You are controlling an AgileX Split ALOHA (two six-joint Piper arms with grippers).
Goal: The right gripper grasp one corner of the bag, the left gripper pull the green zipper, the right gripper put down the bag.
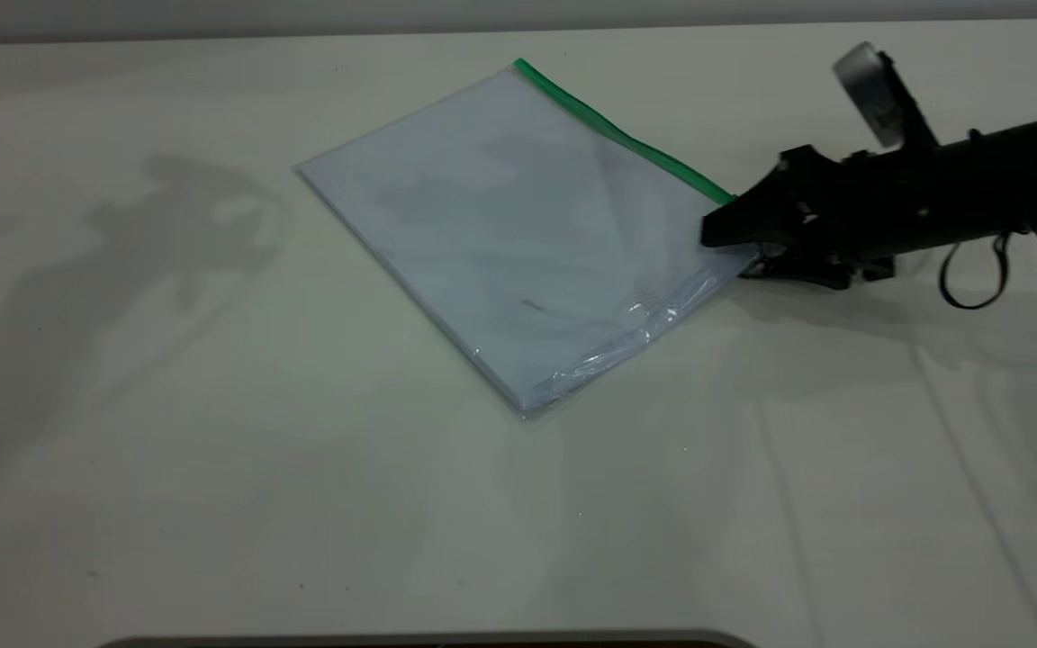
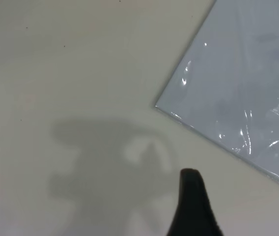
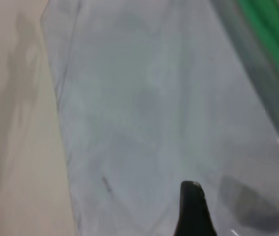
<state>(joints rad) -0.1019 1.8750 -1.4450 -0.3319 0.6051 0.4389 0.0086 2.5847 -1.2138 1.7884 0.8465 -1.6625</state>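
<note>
Clear bag (image 1: 518, 234) lying flat mid-counter (image 1: 212, 450), long axis diagonal, green zipper (image 1: 626, 135) along its far right edge, right gripper (image 1: 734, 247) jaws clenched on the zipper-end corner, left gripper (image 2: 193, 206) hovering beside the opposite corner, jaw state unclear

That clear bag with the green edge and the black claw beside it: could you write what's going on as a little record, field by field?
Bag: clear plastic pouch with white paper inside, lying on the table
Green zipper: runs along the bag's far edge
Right gripper: at the bag's right corner, one jaw above it, one below
Left gripper: above bare table, apart from the bag; only one finger shows
Bag state: right corner looks slightly raised
</note>
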